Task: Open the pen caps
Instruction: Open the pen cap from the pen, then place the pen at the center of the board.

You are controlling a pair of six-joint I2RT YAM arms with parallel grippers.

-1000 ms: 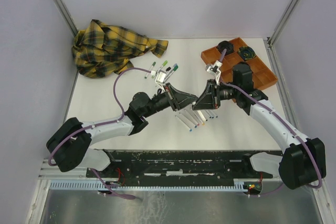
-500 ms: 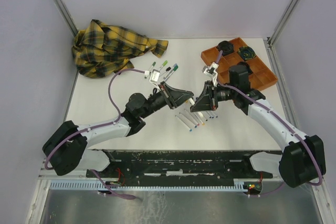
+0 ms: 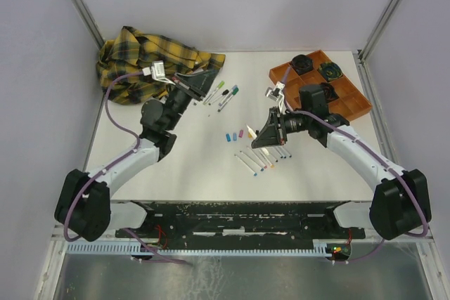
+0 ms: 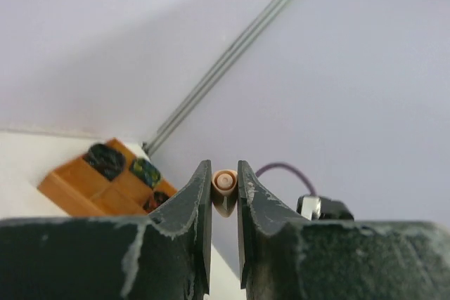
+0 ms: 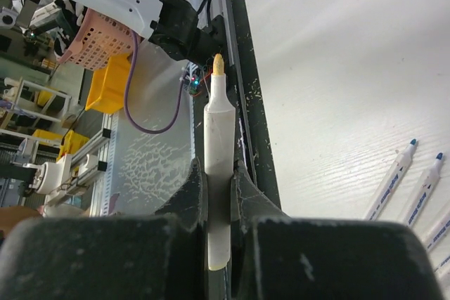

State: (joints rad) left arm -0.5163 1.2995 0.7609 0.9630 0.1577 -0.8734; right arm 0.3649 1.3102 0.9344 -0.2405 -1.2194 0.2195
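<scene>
My left gripper (image 3: 202, 79) is raised near the plaid cloth. In the left wrist view it (image 4: 224, 173) is shut on a peach-orange pen cap (image 4: 225, 198), closed end toward the camera. My right gripper (image 3: 256, 136) is over mid-table. In the right wrist view it (image 5: 218, 168) is shut on a white pen barrel (image 5: 217, 114) with a bare yellow-orange tip (image 5: 219, 63). Three loose caps, two blue (image 3: 228, 136) and one pink (image 3: 241, 133), lie left of the right gripper. Four capped pens (image 3: 226, 95) lie further back.
Several uncapped white pens (image 3: 261, 159) lie in a row in front of the right gripper, four also in the right wrist view (image 5: 399, 177). An orange tray (image 3: 351, 100) with dark round objects stands at back right. A yellow plaid cloth (image 3: 140, 64) is bunched at back left.
The grippers were together at mid-table. My left gripper has swung back and left toward the cloth with the cap, off the pen. The right gripper keeps the pen, shifted slightly left.
</scene>
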